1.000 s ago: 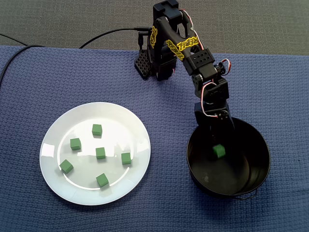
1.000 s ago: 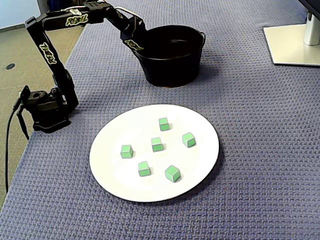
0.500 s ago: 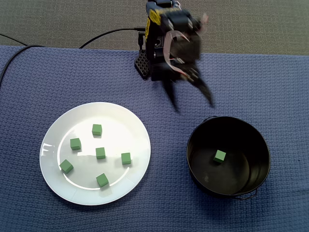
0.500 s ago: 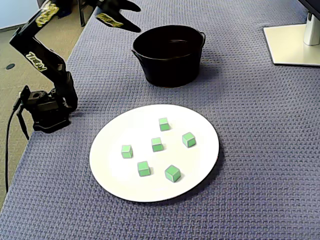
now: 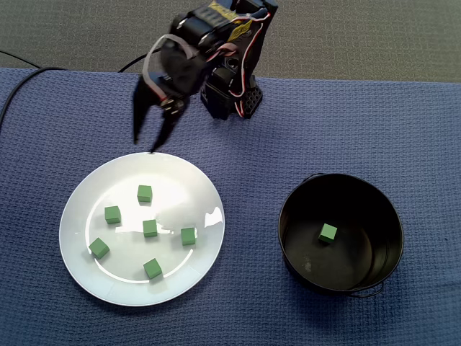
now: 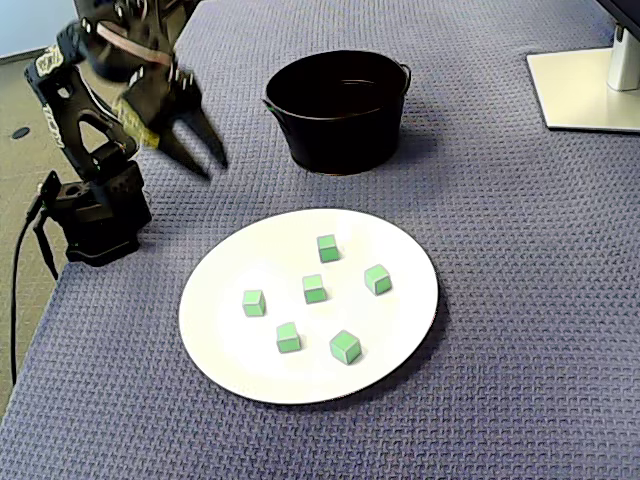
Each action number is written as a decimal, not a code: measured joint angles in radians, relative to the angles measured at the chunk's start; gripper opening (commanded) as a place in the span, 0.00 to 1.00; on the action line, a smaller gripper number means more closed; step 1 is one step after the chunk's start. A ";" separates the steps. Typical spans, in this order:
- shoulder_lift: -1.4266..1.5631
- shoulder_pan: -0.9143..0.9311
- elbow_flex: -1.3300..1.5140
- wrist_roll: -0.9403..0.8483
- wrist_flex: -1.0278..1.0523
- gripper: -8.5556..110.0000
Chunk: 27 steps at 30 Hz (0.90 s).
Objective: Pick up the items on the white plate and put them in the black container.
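Where the scene is shown from above in a fixed view, one green cube [image 5: 328,232] is found on the floor of the black container [image 5: 389,216], so only a small part of the task is judged done; six green cubes [image 5: 150,228] are left scattered on the white plate [image 5: 194,180]; the gripper [image 5: 144,144] is held empty near the plate's upper edge, jaws parted fairly wide, tips pointed down. In a fixed view from the side, the gripper [image 6: 213,170] is again seen spread and empty, apart from the plate [image 6: 400,240]; the cubes [image 6: 314,289] rest flat, each turned a little differently; no long axis can be given for them; the container's [image 6: 345,140] inside is hidden.
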 measured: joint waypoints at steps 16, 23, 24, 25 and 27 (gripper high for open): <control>-0.607 0.149 -0.267 -0.405 0.183 0.21; -0.755 0.146 -0.267 -0.403 0.058 0.28; -0.770 0.140 -0.267 -0.399 0.043 0.29; -0.782 0.133 -0.267 -0.397 0.031 0.30; -0.804 0.117 -0.265 -0.394 0.011 0.34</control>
